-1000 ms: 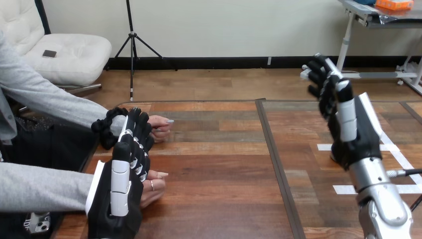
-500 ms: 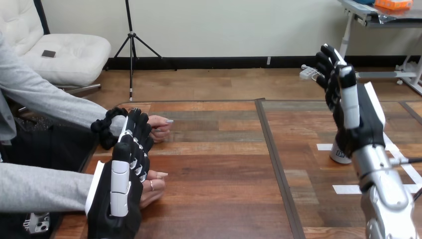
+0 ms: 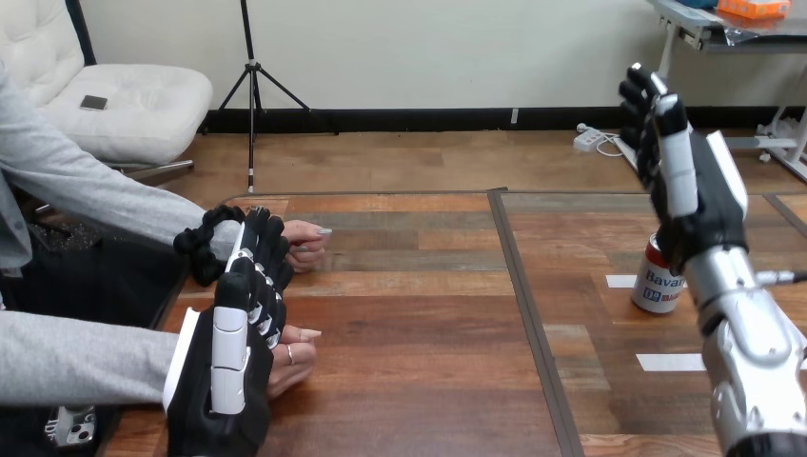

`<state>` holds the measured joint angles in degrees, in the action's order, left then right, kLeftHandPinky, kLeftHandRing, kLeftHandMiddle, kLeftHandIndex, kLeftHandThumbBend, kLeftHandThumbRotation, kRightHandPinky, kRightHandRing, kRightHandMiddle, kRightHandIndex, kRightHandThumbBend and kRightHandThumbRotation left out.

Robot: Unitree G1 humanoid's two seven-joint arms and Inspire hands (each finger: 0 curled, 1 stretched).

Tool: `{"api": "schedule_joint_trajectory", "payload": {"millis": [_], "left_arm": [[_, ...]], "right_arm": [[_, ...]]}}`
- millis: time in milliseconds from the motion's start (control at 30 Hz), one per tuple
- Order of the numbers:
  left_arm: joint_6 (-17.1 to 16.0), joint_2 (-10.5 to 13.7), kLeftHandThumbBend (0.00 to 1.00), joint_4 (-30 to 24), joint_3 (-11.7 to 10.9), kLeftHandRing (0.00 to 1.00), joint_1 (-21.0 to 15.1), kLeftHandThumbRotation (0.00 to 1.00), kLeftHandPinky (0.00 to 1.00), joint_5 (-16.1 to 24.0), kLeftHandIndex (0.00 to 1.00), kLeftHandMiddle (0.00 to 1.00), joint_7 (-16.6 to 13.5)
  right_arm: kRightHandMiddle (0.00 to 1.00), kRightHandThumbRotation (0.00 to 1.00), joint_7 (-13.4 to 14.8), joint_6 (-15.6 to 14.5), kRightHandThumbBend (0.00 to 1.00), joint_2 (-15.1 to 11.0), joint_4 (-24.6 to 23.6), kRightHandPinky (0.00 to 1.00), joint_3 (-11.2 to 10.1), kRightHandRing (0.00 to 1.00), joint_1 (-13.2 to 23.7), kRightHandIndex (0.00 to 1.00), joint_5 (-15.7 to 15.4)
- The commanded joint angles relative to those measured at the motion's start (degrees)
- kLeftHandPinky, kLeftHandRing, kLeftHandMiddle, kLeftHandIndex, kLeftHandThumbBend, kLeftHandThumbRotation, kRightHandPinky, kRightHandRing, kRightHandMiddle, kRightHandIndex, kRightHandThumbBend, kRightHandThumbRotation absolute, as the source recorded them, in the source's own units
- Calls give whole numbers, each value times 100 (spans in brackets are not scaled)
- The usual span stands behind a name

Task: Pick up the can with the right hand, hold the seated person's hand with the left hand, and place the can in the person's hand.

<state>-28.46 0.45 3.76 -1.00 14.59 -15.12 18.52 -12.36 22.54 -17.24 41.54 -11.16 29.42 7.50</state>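
Observation:
A red, white and blue can (image 3: 659, 277) stands upright on the right part of the wooden table (image 3: 419, 324). My right hand (image 3: 692, 186) is raised above and just right of it, open, fingers straight and pointing up, clear of the can. At the left, my left hand (image 3: 226, 367) stands on edge, open, with straight fingers, right beside the person's nearer hand (image 3: 293, 350), which rests on the table; I cannot tell whether they touch. The person's farther hand (image 3: 305, 244) lies on the table behind my left fingertips.
A dark seam (image 3: 533, 314) runs front to back across the table's middle. White tape strips (image 3: 668, 362) lie on the right part near the can. The person's grey sleeves come in from the left edge.
My right hand has risen and moved to the right, uncovering the can that it hid before. My left hand and the person's hands have not moved.

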Motion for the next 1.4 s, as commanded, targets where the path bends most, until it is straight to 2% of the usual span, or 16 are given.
{"api": "schedule_joint_trajectory", "payload": {"millis": [0,267,433,600,933,1367], "left_arm": [[-45,13,76,-52,-14,100,-284,100,100,-8,99,100,28],[-121,5,76,17,-33,100,-304,100,100,-48,99,100,65],[-140,-14,76,32,-46,100,-304,100,100,-24,99,100,35],[-150,-20,76,48,-50,100,-309,100,100,-24,99,100,36],[-114,8,76,-7,-44,100,-303,100,100,-8,99,100,34],[-246,-5,77,122,-87,100,-369,100,100,-5,98,99,28]], "right_arm": [[97,100,104,7,98,-289,436,100,-88,99,789,97,-89],[96,100,273,-1,99,-417,912,100,-98,99,1101,95,-217],[95,100,411,7,95,-503,1252,100,-95,98,1309,94,-291],[94,100,513,63,92,-563,1572,96,-100,96,1478,92,-343],[93,97,657,-166,99,-731,2162,91,-87,94,1851,92,-467],[93,93,840,-397,100,-875,2624,96,-112,96,2141,92,-545]]}}
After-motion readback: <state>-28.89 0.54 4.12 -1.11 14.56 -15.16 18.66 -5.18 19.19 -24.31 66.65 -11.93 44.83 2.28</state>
